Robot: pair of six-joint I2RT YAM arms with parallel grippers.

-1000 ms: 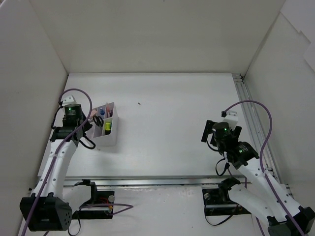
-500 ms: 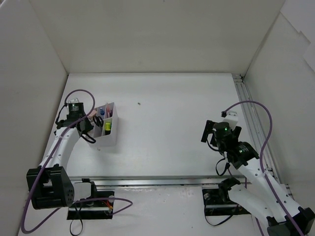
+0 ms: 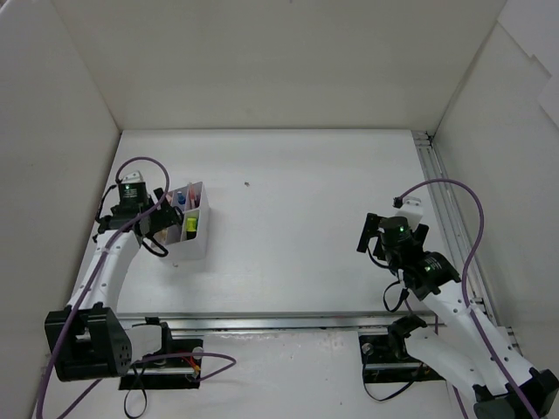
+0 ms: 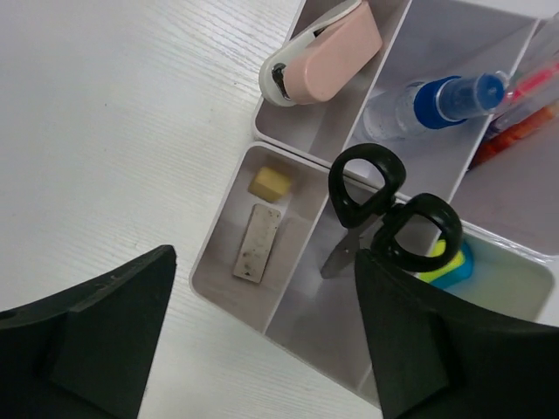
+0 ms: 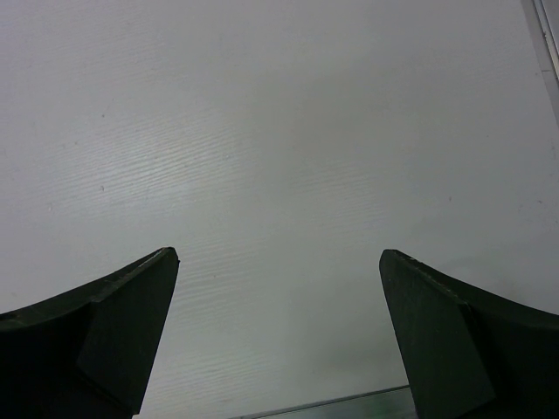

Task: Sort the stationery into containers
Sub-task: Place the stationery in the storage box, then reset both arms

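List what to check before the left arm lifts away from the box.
1. Left tool open and empty: ok. Its jaws stand wide apart with nothing between them.
2. Scissors inside the box: ok. They lean in a compartment, handles up.
3. Eraser in place: ok. It lies flat in the small corner compartment.
4. Stapler in place: ok. It sits in its own compartment.
5. Right tool out of the way: ok. It is open, over bare table.
6. Loose stationery left over: cannot tell. A dark speck beyond the box is too small to identify.
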